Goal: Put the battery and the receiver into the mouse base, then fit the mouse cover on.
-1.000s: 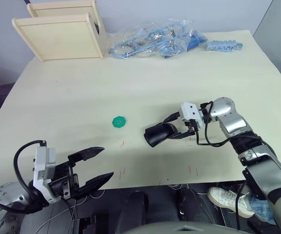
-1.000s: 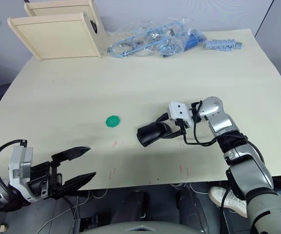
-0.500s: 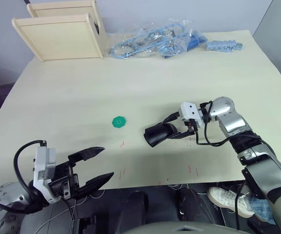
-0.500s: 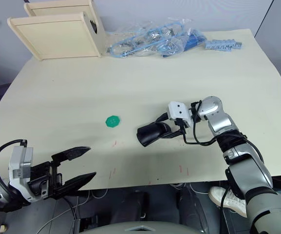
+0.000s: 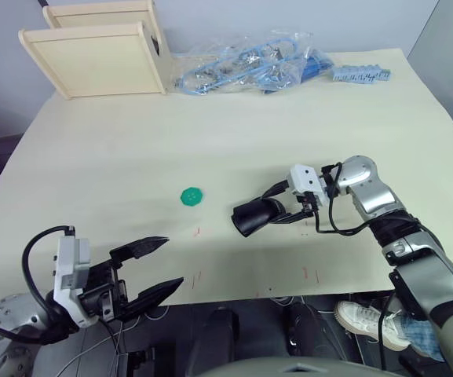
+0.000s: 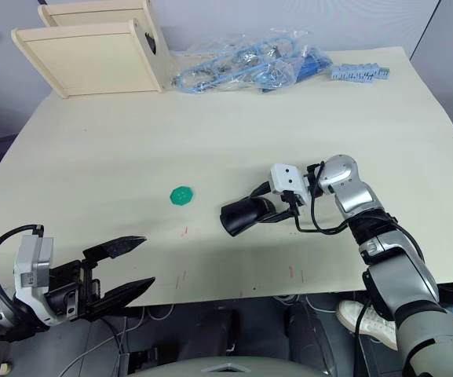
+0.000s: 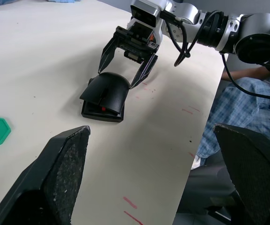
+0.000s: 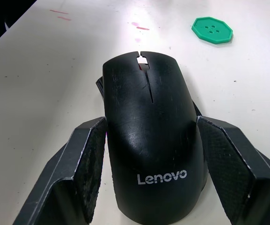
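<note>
Right pincer [image 8: 146, 154]: closed on the mouse cover, its two black fingers [image 8: 85, 164] flanking the rear of the cover.
Mouse cover [image 8: 149, 136]: glossy black shell with pale lettering, sitting on top of the mouse base, between the right pincer's fingers.
Mouse base [image 7: 101, 110]: on the desk under the cover, a strip of red showing at its front edge; what lies inside is hidden.
Left pincer [image 5: 151, 269]: wide open, holding nothing, hovering at the near edge of the desk, well apart from the mouse.
Green disc [image 5: 191, 196]: flat on the desk, near the mouse, on its left.
Desk [image 5: 234, 126]: pale top, small red marks near the front.
Wooden boxes [image 5: 100, 47]: far left corner, contents not visible.
Clear bags [image 5: 246, 67]: far edge, blue parts inside.
</note>
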Robot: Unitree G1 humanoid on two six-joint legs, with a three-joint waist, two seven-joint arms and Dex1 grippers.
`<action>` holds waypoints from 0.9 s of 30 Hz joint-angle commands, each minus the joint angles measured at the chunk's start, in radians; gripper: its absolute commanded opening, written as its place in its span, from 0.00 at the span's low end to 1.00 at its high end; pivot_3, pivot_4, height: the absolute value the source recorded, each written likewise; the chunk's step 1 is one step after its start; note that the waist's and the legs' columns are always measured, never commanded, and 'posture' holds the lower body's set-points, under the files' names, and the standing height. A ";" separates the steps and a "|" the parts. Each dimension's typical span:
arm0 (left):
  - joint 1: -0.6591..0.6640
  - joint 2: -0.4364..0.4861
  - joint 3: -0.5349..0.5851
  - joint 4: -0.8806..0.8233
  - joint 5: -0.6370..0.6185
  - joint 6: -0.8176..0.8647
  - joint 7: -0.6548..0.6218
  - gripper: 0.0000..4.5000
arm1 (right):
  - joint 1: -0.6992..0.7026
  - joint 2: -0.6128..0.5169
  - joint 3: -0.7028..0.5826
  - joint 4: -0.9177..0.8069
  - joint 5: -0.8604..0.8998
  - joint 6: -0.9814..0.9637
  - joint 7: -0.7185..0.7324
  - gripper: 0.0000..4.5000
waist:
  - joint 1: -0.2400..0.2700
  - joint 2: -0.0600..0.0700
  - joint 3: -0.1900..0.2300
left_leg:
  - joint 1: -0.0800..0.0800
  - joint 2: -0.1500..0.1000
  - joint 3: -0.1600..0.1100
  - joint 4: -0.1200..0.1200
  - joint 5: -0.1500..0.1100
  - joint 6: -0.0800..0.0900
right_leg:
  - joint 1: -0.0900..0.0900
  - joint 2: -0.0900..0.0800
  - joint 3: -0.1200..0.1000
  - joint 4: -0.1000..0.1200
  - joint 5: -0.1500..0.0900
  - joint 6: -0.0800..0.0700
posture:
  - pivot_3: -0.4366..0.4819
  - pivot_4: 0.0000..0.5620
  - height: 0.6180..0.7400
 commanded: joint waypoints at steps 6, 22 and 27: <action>0.003 0.005 0.022 -0.030 -0.013 -0.009 -0.004 1.00 | -0.021 -0.006 -0.006 0.000 -0.008 0.006 0.002 0.71 | 0.000 0.000 0.000 | 0.000 0.000 0.000 0.000 0.000 0.000 | 0.000 0.000 0.000 0.000 0.000 0.000 | 0.48 0.27 1.00; -0.001 0.003 0.020 -0.022 -0.008 -0.014 -0.010 1.00 | -0.024 -0.004 -0.006 0.003 -0.005 0.022 0.009 0.71 | 0.000 0.000 0.000 | 0.000 0.000 0.000 0.000 0.000 0.000 | 0.000 0.000 0.000 0.000 0.000 0.000 | 0.48 0.27 1.00; -0.002 0.003 0.019 -0.022 -0.008 -0.014 -0.010 1.00 | -0.021 0.002 -0.009 0.008 -0.018 -0.006 -0.014 0.96 | 0.001 0.000 0.000 | 0.000 0.000 0.000 0.000 0.000 0.000 | 0.000 0.000 0.000 0.000 0.000 0.000 | 0.48 0.27 1.00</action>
